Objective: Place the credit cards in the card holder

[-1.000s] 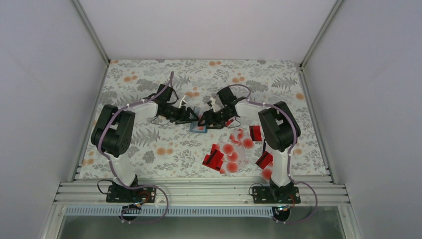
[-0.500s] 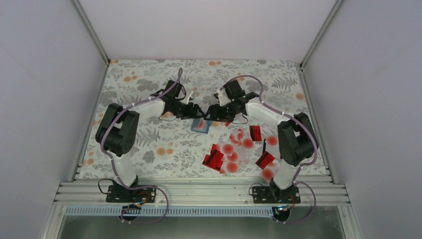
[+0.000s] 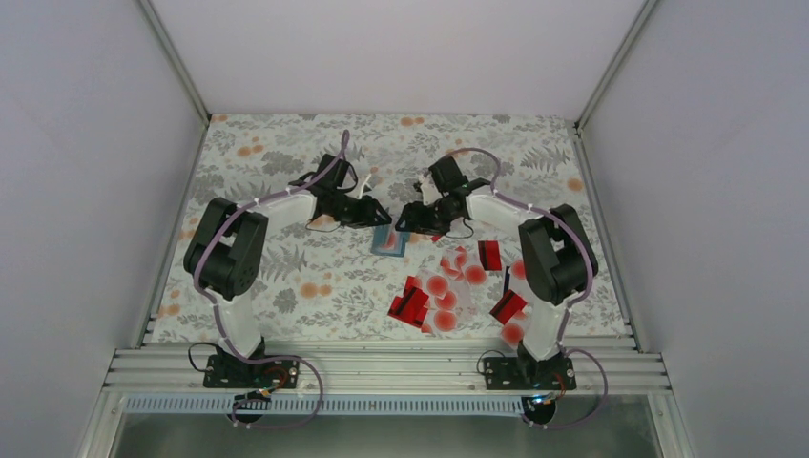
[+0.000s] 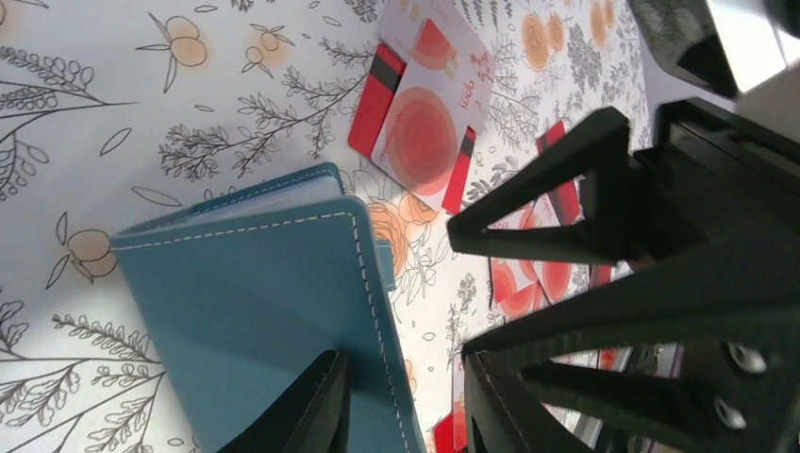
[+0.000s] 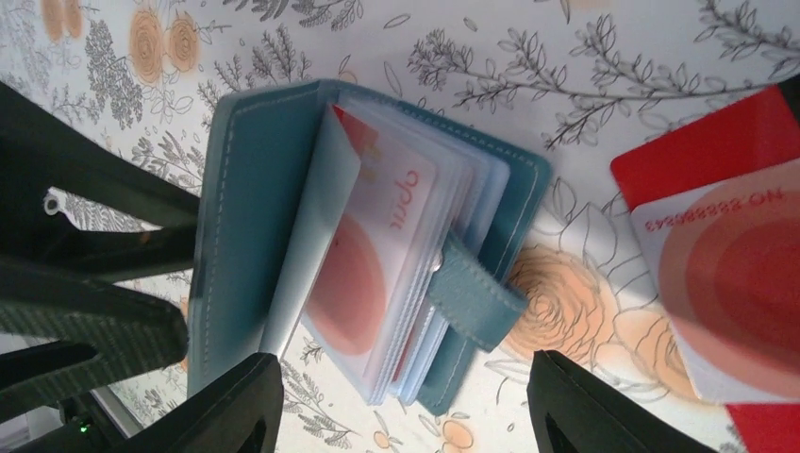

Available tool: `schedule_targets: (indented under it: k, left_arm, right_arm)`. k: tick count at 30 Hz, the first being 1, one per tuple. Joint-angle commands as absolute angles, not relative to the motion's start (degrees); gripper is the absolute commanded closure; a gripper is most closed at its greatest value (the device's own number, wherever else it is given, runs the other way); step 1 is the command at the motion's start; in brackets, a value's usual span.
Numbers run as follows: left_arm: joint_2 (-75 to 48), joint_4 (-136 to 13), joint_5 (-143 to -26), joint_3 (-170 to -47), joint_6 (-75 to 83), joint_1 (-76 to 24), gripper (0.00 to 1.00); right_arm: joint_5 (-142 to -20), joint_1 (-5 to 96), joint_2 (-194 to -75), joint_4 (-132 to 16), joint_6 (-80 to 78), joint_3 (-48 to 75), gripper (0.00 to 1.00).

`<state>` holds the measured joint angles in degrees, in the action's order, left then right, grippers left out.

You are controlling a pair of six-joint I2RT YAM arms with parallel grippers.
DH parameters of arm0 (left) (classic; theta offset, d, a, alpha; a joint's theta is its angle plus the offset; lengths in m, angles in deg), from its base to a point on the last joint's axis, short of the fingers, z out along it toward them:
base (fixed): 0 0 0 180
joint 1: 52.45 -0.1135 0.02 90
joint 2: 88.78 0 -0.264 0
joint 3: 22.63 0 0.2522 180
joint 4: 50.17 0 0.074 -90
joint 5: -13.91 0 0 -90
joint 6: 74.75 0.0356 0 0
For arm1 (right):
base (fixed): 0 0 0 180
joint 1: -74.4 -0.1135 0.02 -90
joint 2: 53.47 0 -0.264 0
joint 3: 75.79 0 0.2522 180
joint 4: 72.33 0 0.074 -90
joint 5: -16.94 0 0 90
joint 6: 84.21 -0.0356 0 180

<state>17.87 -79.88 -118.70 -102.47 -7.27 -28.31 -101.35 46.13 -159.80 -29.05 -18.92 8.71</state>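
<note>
Plain white walls (image 3: pixel 86 191) left, right and far. Floral cloth (image 3: pixel 286 277), grey and orange print, between them. Aluminium rail (image 3: pixel 382 367) along near edge, posts (image 3: pixel 173 57) at far corners. Flat, even light.

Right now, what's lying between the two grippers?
The card holder, partly open with a card inside, lies between the left gripper and the right gripper, as the top view shows.
</note>
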Motion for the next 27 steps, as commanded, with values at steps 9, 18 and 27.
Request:
schedule_targets:
  k: [9, 18, 27]
  left_arm:
    - [25.4, -79.8, -121.2, -105.2, -6.8, -28.1, 0.77]
    - [29.2, -84.6, -119.4, -109.3, -4.0, -28.2, 0.81]
    - [31.9, -87.4, -117.3, -109.7, -1.8, -28.0, 0.83]
  right_arm:
    - [-116.8, 51.1, -164.4, -37.7, -11.4, 9.4, 0.34]
    - [-122.4, 51.7, -169.9, -37.4, -8.4, 10.6, 0.33]
    - [-128.6, 51.7, -172.5, -37.5, -6.1, 11.5, 0.32]
